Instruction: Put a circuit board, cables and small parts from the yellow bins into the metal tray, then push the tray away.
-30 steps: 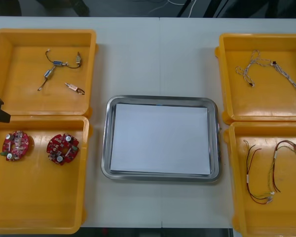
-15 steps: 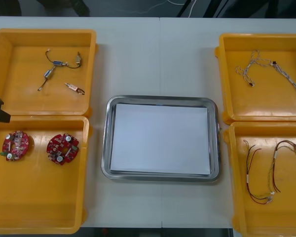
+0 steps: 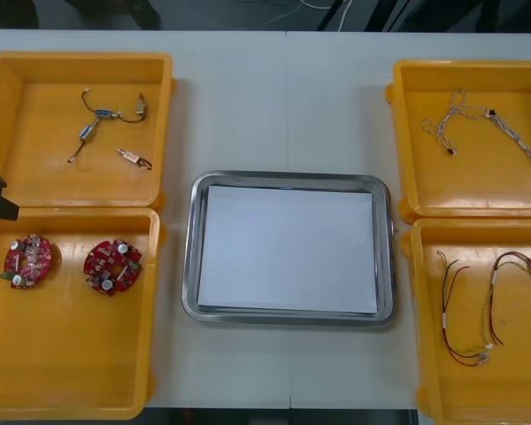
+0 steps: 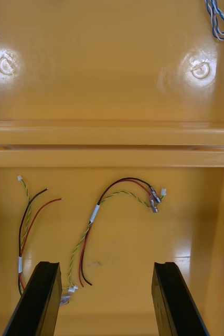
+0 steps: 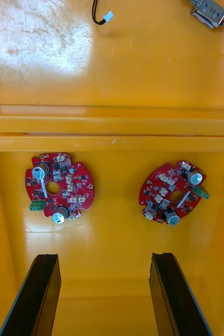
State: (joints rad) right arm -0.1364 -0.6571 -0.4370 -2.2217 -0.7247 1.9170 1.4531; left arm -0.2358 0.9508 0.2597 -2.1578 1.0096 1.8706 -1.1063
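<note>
1. The left gripper (image 5: 105,296) hangs with fingers spread wide and nothing between them, over the near bin (image 3: 71,372) left of the tray (image 3: 288,177); two boards (image 5: 59,185) lie flat just beyond its tips
2. The right gripper (image 4: 105,299), likewise spread and empty, hovers over the near bin (image 3: 478,398) right of the tray, above red and yellow cables (image 4: 98,210)
3. The tray, white inside, holds none of the items, so loading looks unstarted
4. A board is probably light and stiff, with fragile parts on top; pinching its bare rim seems safest
5. The cables look limp and would dangle; the white sleeve midway seems the surest hold
</note>
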